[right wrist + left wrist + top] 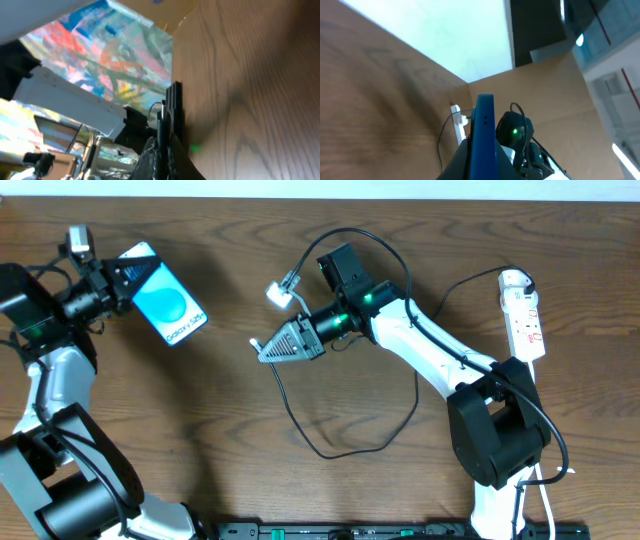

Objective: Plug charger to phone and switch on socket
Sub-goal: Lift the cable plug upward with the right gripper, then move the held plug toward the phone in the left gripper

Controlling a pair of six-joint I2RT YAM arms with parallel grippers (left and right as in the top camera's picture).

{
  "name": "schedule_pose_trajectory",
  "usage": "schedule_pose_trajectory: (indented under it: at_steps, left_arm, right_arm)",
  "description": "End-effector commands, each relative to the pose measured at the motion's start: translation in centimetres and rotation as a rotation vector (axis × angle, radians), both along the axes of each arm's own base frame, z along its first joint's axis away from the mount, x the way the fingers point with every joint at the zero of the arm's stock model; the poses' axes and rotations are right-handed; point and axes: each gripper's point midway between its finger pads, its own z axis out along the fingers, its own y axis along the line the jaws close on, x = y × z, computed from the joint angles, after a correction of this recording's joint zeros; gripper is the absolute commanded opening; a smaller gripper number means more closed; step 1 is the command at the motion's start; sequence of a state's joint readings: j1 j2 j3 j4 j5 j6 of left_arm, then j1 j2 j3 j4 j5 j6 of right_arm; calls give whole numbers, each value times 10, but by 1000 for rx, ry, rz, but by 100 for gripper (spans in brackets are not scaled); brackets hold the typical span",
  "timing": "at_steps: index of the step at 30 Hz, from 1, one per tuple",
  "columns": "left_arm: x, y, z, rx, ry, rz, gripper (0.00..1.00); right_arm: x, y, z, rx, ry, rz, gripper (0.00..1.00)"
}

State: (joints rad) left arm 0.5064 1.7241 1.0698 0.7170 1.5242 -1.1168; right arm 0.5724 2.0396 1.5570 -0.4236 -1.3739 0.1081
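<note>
The phone (168, 305), its blue screen lit, is held off the table at the far left with my left gripper (125, 272) shut on its upper end. In the left wrist view the phone (484, 125) stands edge-on between the fingers of that gripper (483, 152). My right gripper (262, 346) points left at mid-table, shut on the plug tip of the charger (300, 430), whose thin black cable loops toward the front. That tip (162, 120) sticks up between the fingers of the right gripper (164, 147). A clear gap separates tip and phone. The white socket (524, 315) lies at the far right.
A small white adapter (282, 290) hangs above the table behind the right gripper, joined to the cable. The right arm's white forearm (430, 355) stretches across the right half. Dark arm bases stand at the front left and front right. Wood tabletop (230, 440) lies between the grippers.
</note>
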Motion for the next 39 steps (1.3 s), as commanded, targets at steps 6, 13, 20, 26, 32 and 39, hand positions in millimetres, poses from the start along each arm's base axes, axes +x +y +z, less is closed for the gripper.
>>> schedule_pose_trajectory:
  at_steps: [6, 13, 20, 26, 32, 39]
  left_arm:
    - [10, -15, 46, -92, 1, 50, 7]
    - [16, -13, 51, -144, 32, 86, 7]
    - [16, -19, 51, -155, 48, 71, 7]
    - [10, -34, 56, -89, -42, 17, 7]
    - [11, -35, 50, -83, -35, 7, 7]
    - [20, -32, 25, -80, 24, 20, 7]
  right_arm:
    - [13, 9, 28, 44, 83, 3, 1]
    - [22, 14, 45, 82, 60, -6, 1]
    - [24, 17, 51, 87, 64, -13, 1]
    - [22, 17, 48, 106, 19, -6, 1]
    - [15, 18, 26, 96, 4, -5, 1]
    - [9, 14, 8, 105, -33, 3, 1]
